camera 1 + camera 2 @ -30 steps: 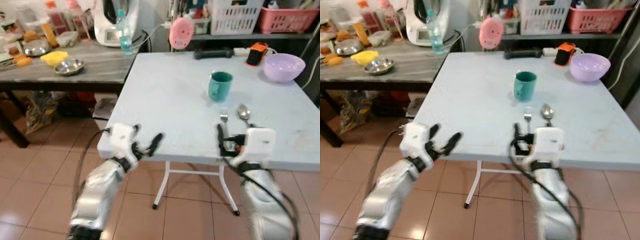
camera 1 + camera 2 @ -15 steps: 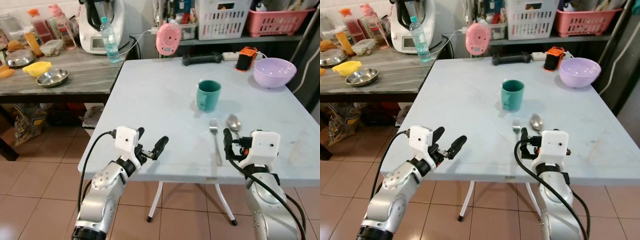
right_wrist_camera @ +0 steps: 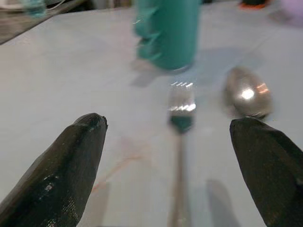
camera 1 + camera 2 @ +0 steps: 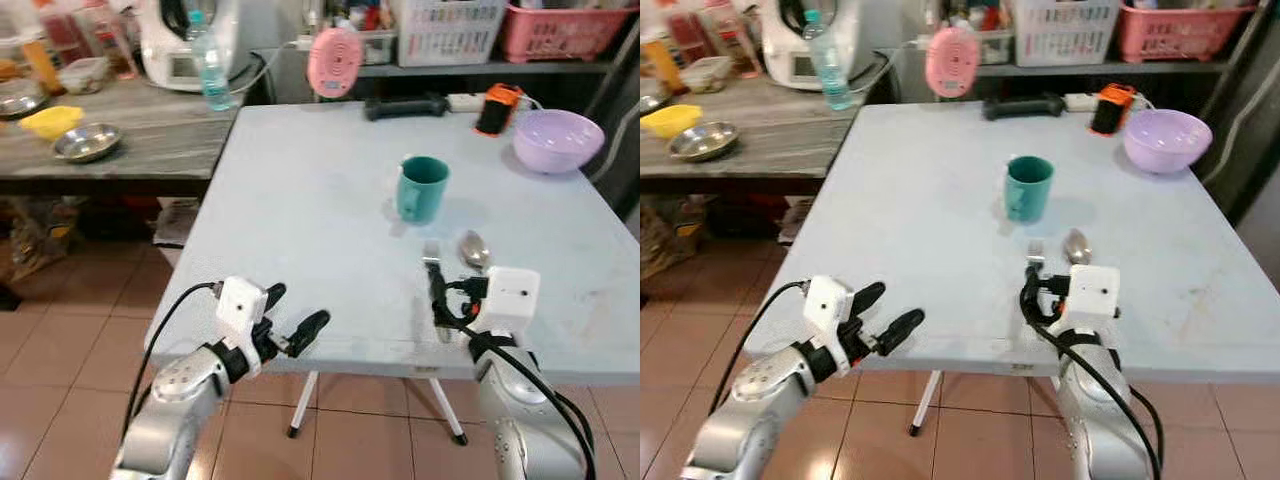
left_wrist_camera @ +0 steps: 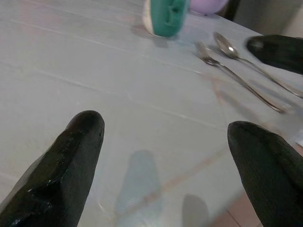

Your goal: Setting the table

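A shiny silver fork [image 3: 180, 118] and spoon [image 3: 246, 94] are lying side by side before the teal mug [image 4: 421, 188]. The right hand [image 3: 175, 156] is hovering spread over the fork's handle; the left hand [image 4: 288, 322] is hanging spread at the desk [image 4: 300, 220] edge.

Smooth, matt pale blue tabletop [image 4: 300, 200]; shiny metal fork [image 3: 180, 109] and spoon [image 3: 246, 94]; glossy teal mug [image 4: 421, 187]; smooth lilac plastic bowl [image 4: 558, 138]; matt black pincer fingers [image 5: 61, 170]; glossy tiled floor [image 4: 70, 350]
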`<state>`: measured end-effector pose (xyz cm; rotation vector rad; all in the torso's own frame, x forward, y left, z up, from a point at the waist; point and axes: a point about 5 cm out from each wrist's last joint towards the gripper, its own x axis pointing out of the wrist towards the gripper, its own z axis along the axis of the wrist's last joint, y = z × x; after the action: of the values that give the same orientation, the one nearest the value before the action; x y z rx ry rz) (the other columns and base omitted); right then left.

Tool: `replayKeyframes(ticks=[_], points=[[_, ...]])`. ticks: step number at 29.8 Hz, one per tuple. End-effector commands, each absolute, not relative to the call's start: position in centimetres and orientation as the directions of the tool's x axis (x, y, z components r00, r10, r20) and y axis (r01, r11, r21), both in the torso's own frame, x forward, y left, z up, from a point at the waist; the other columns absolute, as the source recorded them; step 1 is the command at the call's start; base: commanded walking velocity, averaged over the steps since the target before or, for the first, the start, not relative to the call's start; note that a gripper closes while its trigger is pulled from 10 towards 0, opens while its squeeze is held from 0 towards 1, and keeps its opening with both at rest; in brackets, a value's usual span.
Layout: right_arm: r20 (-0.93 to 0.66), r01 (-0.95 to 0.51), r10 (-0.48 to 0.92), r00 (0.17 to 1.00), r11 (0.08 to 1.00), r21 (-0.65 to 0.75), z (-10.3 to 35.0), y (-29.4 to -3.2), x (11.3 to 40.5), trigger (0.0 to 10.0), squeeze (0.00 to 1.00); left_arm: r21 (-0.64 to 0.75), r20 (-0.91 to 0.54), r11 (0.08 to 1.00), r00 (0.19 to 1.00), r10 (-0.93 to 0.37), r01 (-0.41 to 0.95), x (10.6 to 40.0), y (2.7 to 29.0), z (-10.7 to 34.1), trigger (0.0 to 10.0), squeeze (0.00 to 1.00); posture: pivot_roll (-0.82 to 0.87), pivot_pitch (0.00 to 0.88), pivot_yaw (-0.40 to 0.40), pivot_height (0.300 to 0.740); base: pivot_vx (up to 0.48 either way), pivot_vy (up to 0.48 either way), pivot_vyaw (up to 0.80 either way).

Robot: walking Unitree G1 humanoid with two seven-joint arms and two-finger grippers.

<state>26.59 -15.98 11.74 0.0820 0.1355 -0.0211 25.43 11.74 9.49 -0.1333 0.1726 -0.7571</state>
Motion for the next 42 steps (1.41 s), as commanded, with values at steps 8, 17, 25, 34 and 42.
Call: replayKeyframes(ticks=[8, 17, 25, 34, 42], points=[[-0.234, 0.069, -0.052, 0.971, 0.995, 0.067, 10.8, -16.5, 27.6, 10.0, 0.00, -0.180, -0.098, 0.672, 0.667, -0.739, 0.718, 25.2, 11.4, 10.3, 10.0, 0.00, -0.10, 0.082, 0.061, 0.740, 0.000, 0.000, 0.00], [-0.277, 0.050, -0.025, 0.960, 0.995, 0.084, 10.2, -16.9, 28.1, 10.0, 0.00, -0.199, -0.104, 0.643, 0.637, -0.764, 0.740, 24.8, 11.2, 10.1, 10.0, 0.00, -0.10, 0.079, 0.065, 0.740, 0.000, 0.000, 0.00], [-0.310, -0.051, 0.071, 0.948, 0.996, 0.073, 9.8, -15.4, 29.5, 0.0, 0.00, -0.208, -0.101, 0.611, 0.604, -0.790, 0.764, 24.6, 11.0, 10.3, 10.0, 0.00, -0.10, 0.082, 0.065, 0.740, 0.000, 0.000, 0.00], [-0.351, -0.041, 0.069, 0.934, 0.995, 0.088, 9.0, -14.8, 29.4, 0.0, 0.00, -0.211, -0.098, 0.611, 0.606, -0.790, 0.763, 24.5, 10.9, 10.3, 10.0, 0.00, -0.09, 0.082, 0.062, 0.740, 0.000, 0.000, 0.00], [-0.388, -0.045, 0.080, 0.918, 0.994, 0.098, 8.3, -14.6, 28.5, 0.0, 0.00, -0.224, -0.093, 0.595, 0.591, -0.801, 0.772, 24.3, 10.7, 10.3, 10.0, 0.00, -0.10, 0.087, 0.064, 0.740, 0.000, 0.000, 0.00]])
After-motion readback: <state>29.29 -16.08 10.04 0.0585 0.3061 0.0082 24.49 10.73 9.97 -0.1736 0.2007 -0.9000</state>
